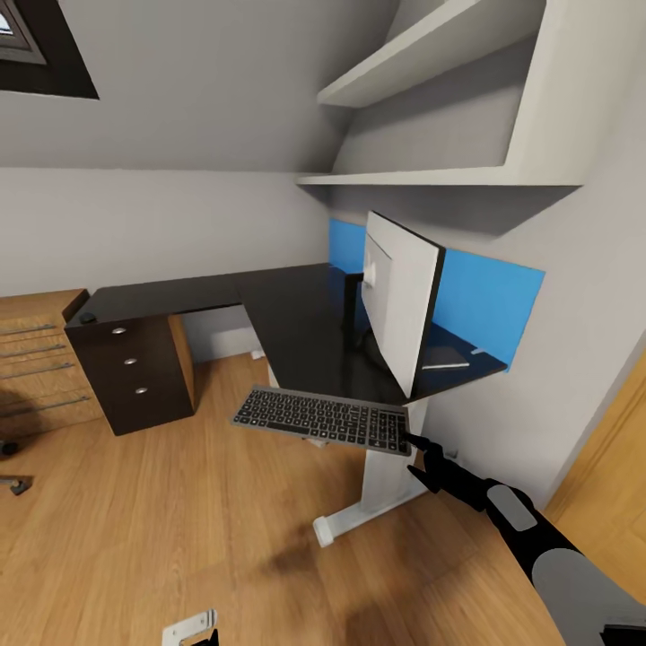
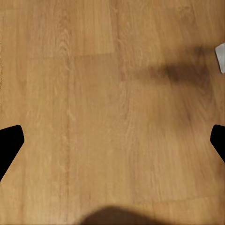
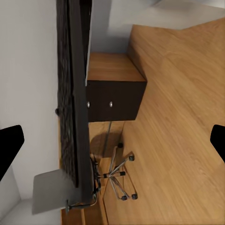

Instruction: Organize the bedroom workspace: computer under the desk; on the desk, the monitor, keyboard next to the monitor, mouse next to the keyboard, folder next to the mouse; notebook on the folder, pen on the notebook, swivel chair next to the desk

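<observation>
The black desk [image 1: 296, 323] with white legs and a blue back panel fills the middle of the head view. The monitor [image 1: 399, 301] stands on it, white back toward me. The keyboard [image 1: 318, 420] hangs level at the desk's front edge; it does not rest on the top. My right gripper [image 1: 415, 458] is open at the keyboard's right end, its upper fingertip touching that corner. In the right wrist view the keyboard [image 3: 65, 93] runs edge-on between the wide-apart fingers of that gripper [image 3: 115, 143]. The swivel chair's chrome base [image 3: 119, 176] shows beyond. My left gripper [image 2: 112, 145] is open over bare floor.
A black drawer unit [image 1: 135, 368] with silver knobs stands under the desk's left wing, beside a light-wood chest of drawers. White wall shelves [image 1: 431, 108] overhang the desk. The desk's white foot [image 1: 345, 520] lies on the wood floor [image 1: 179, 520] near my right arm.
</observation>
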`<state>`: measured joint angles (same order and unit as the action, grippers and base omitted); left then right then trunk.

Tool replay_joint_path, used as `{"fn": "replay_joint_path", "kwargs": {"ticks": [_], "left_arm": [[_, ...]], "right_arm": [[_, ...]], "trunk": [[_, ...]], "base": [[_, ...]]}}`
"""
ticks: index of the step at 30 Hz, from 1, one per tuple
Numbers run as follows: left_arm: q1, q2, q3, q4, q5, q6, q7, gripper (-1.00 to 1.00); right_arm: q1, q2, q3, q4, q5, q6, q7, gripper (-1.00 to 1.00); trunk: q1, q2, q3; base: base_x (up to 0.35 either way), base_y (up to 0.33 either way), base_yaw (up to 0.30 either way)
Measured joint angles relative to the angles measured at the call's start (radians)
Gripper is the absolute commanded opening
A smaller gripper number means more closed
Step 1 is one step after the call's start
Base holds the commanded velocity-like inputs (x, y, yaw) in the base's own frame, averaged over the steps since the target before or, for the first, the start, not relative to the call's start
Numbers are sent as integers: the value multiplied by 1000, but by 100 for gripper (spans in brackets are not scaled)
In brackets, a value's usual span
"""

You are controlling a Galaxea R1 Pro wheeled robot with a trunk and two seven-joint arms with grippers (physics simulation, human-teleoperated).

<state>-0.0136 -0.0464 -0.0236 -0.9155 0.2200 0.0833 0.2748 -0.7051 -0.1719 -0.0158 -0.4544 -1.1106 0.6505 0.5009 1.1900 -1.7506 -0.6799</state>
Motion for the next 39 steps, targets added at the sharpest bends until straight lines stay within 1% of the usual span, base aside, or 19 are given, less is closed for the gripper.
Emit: {"fn": "replay_joint_path", "kwargs": {"ticks": [4, 13, 16, 30, 39], "left_arm": [[0, 0, 0, 0, 0, 0, 1, 100], [0, 0, 0, 0, 0, 0, 0, 100], [0, 0, 0, 0, 0, 0, 1, 100], [0, 0, 0, 0, 0, 0, 0, 100], [0, 0, 0, 0, 0, -1, 1, 100]], "right_arm": [[0, 0, 0, 0, 1, 0, 0, 100], [0, 0, -1, 0, 2, 0, 0, 100], [0, 0, -1, -1, 1, 0, 0, 100], [0, 0, -1, -1, 2, 0, 0, 100], [0, 0, -1, -1, 2, 0, 0, 100]], "trunk": [[-15, 28, 13], [-15, 28, 13], [-27, 49, 22], [-27, 49, 22], [-27, 49, 22]], "base": [[0, 0, 0], [0, 0, 0], [0, 0, 0], [3, 0, 0], [115, 19, 0]]}}
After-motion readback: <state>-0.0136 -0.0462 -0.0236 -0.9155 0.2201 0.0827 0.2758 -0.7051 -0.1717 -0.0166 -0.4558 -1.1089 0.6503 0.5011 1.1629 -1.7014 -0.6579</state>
